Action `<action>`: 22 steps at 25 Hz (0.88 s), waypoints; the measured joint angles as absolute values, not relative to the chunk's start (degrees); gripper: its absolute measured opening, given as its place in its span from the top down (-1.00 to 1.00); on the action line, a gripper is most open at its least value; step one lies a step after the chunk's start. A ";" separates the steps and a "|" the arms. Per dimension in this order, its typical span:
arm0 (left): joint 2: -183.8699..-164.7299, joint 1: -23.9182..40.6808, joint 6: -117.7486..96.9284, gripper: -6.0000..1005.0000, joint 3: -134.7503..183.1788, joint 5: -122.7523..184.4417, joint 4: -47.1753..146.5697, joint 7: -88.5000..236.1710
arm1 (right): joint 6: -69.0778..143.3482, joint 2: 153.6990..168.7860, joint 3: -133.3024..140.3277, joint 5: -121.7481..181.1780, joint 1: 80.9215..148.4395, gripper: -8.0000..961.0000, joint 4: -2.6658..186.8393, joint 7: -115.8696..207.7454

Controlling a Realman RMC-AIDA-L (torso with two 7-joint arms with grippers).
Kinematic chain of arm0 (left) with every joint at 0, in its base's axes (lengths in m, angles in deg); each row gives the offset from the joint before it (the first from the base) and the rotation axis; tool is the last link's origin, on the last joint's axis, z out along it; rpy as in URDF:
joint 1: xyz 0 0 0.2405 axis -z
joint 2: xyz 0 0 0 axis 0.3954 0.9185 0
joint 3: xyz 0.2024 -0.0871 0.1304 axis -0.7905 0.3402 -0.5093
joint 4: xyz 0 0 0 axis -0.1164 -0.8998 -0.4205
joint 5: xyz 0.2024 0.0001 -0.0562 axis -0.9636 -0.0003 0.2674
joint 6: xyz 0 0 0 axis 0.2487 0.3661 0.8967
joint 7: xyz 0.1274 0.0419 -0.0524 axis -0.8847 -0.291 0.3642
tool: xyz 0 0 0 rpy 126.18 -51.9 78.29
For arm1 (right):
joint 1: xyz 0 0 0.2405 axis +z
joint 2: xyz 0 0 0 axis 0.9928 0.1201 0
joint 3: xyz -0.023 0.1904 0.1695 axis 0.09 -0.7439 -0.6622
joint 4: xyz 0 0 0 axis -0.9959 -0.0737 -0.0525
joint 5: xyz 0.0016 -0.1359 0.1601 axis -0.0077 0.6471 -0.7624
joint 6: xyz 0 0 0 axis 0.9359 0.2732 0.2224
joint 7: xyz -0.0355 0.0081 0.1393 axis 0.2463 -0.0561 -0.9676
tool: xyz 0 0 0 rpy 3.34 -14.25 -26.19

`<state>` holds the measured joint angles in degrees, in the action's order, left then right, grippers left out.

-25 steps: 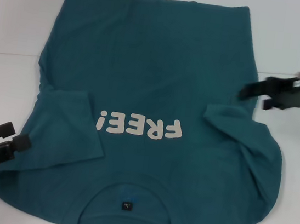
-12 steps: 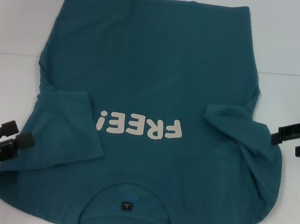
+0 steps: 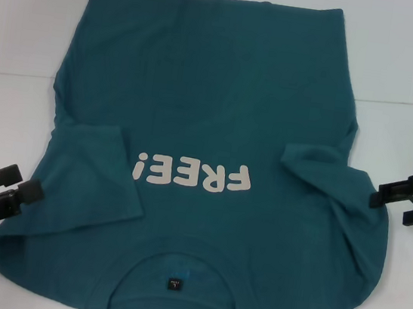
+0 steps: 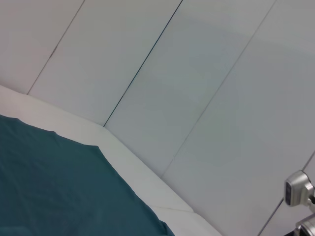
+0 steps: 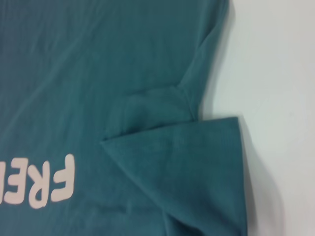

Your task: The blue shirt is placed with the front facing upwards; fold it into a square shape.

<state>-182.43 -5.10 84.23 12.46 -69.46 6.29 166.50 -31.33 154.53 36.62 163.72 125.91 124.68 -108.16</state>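
Across the white tabletop (image 3: 24, 39) the blue shirt (image 3: 205, 108) is spread front up, its collar with a small black label nearest the robot and its hem at the far edge. Cream block letters "FREE!" (image 3: 192, 175) are seen on the chest. Both short sleeves are folded inward over the body, with creases along the right side. The left end effector (image 3: 26, 182) is held at the shirt's left edge, fingers apart; the right end effector (image 3: 391, 202) is poised beside the right sleeve, fingers likewise apart.
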 joint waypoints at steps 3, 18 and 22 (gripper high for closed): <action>-182.43 -5.10 84.21 -0.85 12.46 -69.46 6.29 166.51 | -28.75 154.99 36.73 163.72 126.05 -0.64 123.24 -108.01; -182.43 -5.01 84.10 -0.85 12.46 -69.47 6.29 166.50 | -24.20 155.97 37.83 163.71 128.02 -0.52 120.13 -108.15; -182.43 -5.12 84.09 -0.85 12.46 -69.49 6.29 166.50 | -24.07 155.80 38.35 163.72 128.17 -0.27 119.83 -108.33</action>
